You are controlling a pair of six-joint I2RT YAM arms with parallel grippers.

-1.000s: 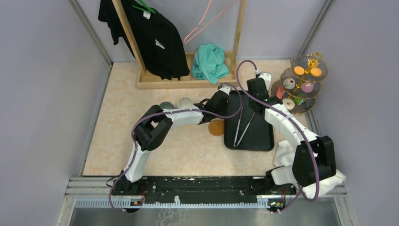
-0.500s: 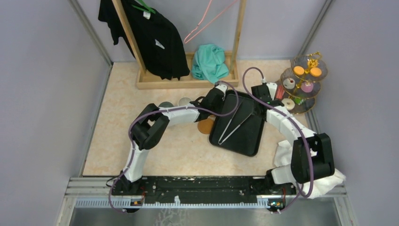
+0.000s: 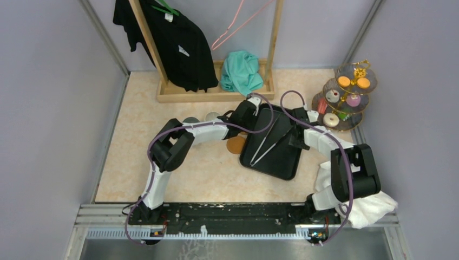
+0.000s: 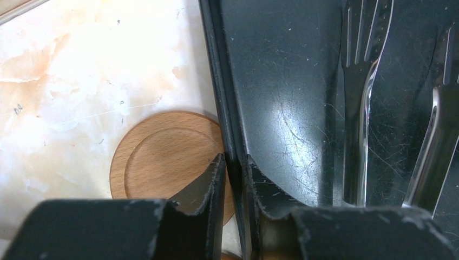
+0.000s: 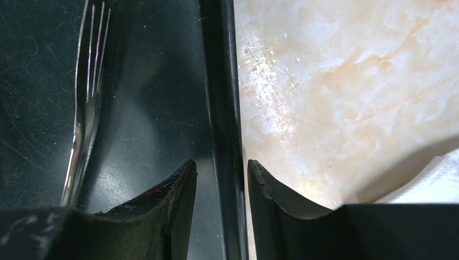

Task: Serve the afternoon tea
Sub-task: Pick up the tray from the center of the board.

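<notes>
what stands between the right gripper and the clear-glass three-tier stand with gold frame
Nothing visible lies between the right gripper and the clear-glass three-tier stand; its open fingers straddle the black rectangular tray's rim.

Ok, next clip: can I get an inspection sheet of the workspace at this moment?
Surface: beige marbled tabletop, no spill seen.
Job's things: three-tier stand at the far right edge, sweets on its tiers; grey cups by the left arm.
Clutter: black tray lying askew, tongs on it; wooden coaster at its left rim; white cloth by the right arm's base.
Grippers: left gripper shut on the tray's rim; right gripper open, straddling the opposite rim.
Cables: purple cables run along both arms, one looping above the tray.
Surroundings: wooden clothes rack, black garment, teal cloth; plain walls.
</notes>
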